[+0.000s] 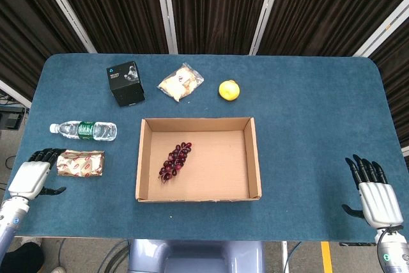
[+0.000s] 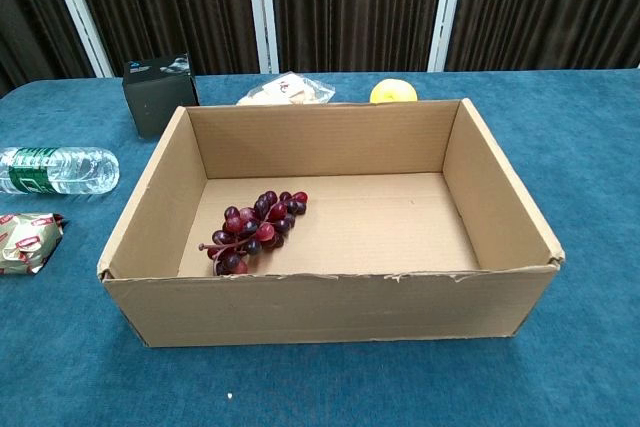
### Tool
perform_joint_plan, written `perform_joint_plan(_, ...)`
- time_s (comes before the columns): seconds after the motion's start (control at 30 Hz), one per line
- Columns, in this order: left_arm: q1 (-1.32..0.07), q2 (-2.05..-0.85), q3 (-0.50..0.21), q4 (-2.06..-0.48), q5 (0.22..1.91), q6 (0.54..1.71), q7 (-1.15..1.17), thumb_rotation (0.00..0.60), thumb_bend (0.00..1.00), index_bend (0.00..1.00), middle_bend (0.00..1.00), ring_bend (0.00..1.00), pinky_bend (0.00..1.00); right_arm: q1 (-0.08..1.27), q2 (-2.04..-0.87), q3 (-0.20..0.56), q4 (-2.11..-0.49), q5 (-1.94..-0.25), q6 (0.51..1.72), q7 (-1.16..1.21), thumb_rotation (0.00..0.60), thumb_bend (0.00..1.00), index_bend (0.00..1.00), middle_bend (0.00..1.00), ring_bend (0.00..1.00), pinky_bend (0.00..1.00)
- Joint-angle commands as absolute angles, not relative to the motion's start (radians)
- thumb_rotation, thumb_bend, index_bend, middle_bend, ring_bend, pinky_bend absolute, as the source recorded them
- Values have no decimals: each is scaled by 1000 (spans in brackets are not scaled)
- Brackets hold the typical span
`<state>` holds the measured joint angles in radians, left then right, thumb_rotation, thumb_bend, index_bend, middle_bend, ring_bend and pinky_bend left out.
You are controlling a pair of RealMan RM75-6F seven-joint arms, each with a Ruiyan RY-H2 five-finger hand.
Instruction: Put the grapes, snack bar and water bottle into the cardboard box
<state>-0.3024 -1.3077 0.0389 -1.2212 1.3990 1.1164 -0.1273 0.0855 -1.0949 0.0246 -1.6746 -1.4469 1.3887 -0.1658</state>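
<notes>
A bunch of dark red grapes [image 1: 175, 161] [image 2: 253, 227] lies on the floor of the open cardboard box [image 1: 255, 158] [image 2: 330, 302], toward its left side. The water bottle [image 1: 84, 130] [image 2: 55, 169] lies on its side left of the box. Just in front of it lies the snack bar [image 1: 80, 162] [image 2: 26, 242] in a red and gold wrapper. My left hand [image 1: 33, 176] hovers at the table's left edge, its dark fingers [image 1: 48, 155] apart and reaching the wrapper's left end. My right hand [image 1: 372, 195] is open near the front right corner, holding nothing. Neither hand shows in the chest view.
Behind the box stand a black carton [image 1: 124, 83] [image 2: 158, 92], a clear bag of pastry [image 1: 180, 82] [image 2: 287, 90] and a yellow fruit [image 1: 229, 90] [image 2: 393, 91]. The blue table [image 1: 319, 113] is bare to the right of the box.
</notes>
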Motion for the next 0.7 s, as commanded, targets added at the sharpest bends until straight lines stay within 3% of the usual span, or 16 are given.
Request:
perform_joint_plan(0.03,-323,-1361,21,-1148,1384,1074,-154,581,31,118,123,88,127,82,-1097,18,-1683,-1455,1393,-176,600,0,0,0,0,0)
perform_joint_plan(0.23,-353,-1423,8,-1056,1384,1023,-190,581,41,133,136,110,130,86,-1100,23,-1688,-1437,1383,-198,600,0,0,0,0,0)
perform_joint_plan(0.37,-371,-1467,-1,-1002,1391,1011,-198,584,124,267,193,201,212,93,-1107,27,-1685,-1421,1368,-212,600,0,0,0,0,0)
perform_joint_plan(0.47,-375,-1510,-17,-964,1392,1031,-203,597,280,464,325,327,313,99,-1109,29,-1682,-1409,1353,-218,600,0,0,0,0,0)
perform_joint_plan(0.6,-374,-1563,-38,-921,1401,1083,-218,600,607,729,560,557,457,103,-1104,30,-1681,-1405,1346,-212,600,0,0,0,0,0)
perform_joint_plan(0.7,-365,-1604,-51,-884,1427,1172,-228,600,773,848,655,640,517,99,-1098,27,-1689,-1411,1353,-208,600,0,0,0,0,0)
